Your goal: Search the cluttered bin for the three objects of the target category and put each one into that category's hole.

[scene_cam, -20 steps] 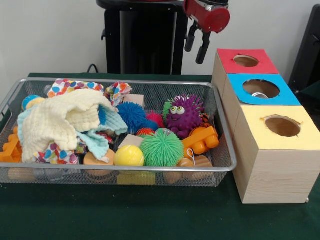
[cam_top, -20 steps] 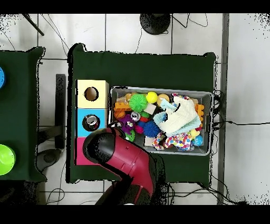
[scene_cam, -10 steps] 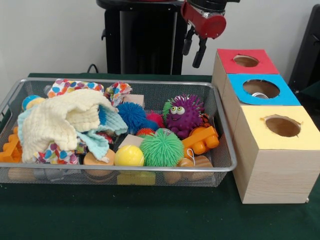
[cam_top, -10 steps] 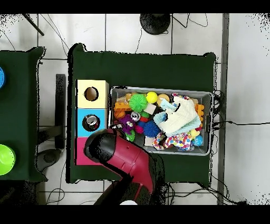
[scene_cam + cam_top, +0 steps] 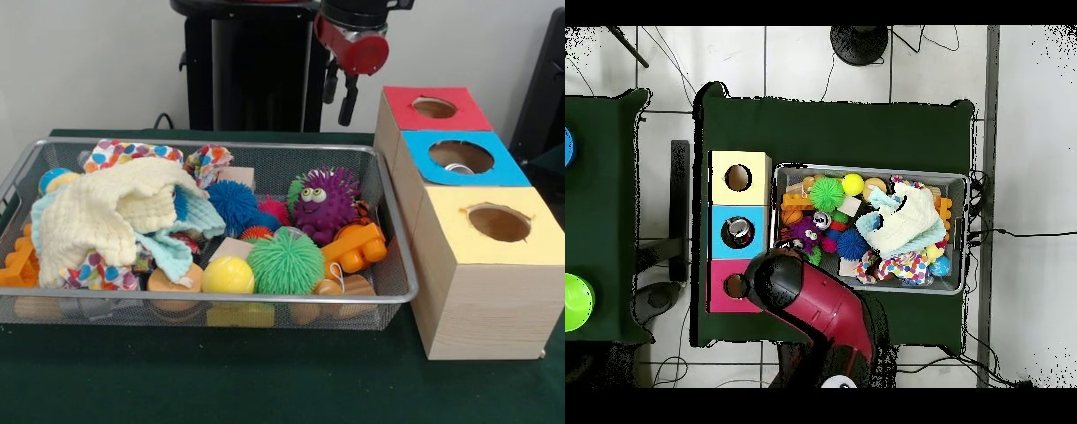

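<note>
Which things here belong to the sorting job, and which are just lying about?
Job:
wire bin
its clutter, e.g. green spiky ball, cream cloth
red box, blue box, yellow box, each with a hole
gripper, open, empty

Lying about:
green disc on the side table
black round base on the floor

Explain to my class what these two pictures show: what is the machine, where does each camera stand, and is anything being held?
It is a robot arm with a gripper whose jaws hang open and empty, high above the table. One camera faces the table; the other looks straight down. On the green table sits a wire bin of toys: a yellow cloth, a purple furry monster, a green spiky ball. Beside it stand three wooden boxes with holes, topped red, blue and yellow.
</note>
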Robot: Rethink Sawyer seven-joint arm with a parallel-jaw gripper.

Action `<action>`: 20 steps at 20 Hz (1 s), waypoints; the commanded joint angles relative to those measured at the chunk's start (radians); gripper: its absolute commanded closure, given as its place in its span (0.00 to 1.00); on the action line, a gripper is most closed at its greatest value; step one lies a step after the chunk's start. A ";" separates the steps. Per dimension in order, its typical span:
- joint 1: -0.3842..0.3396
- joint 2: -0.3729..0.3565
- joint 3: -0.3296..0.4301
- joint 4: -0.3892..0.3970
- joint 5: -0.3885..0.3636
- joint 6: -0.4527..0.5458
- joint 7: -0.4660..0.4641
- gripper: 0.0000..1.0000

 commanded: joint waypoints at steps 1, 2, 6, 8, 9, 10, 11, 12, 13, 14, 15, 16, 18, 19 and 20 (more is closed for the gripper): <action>-0.066 -0.023 0.201 0.099 -0.076 -0.177 -0.037 0.00; -0.047 -0.011 0.173 0.068 -0.120 -0.201 -0.038 0.00; -0.034 0.009 0.158 -0.007 -0.245 -0.241 -0.088 0.00; -0.042 0.005 0.169 -0.023 -0.287 -0.237 -0.103 0.00; -0.050 0.002 0.183 -0.028 -0.311 -0.236 -0.111 0.00; -0.061 -0.005 0.198 -0.031 -0.336 -0.235 -0.122 0.00; -0.076 -0.010 0.215 -0.031 -0.364 -0.239 -0.133 0.00; -0.087 -0.015 0.228 -0.033 -0.389 -0.244 -0.140 0.00; -0.103 -0.015 0.249 -0.042 -0.427 -0.257 -0.160 0.00; -0.107 -0.014 0.254 -0.055 -0.463 -0.261 -0.174 0.00; -0.114 -0.014 0.269 -0.069 -0.495 -0.258 -0.188 0.00; -0.121 -0.015 0.279 -0.081 -0.534 -0.259 -0.205 0.00; -0.149 -0.025 0.325 -0.093 -0.590 -0.246 -0.228 0.00; -0.154 -0.033 0.338 -0.099 -0.621 -0.241 -0.234 0.00; -0.160 -0.039 0.350 -0.110 -0.660 -0.246 -0.246 0.00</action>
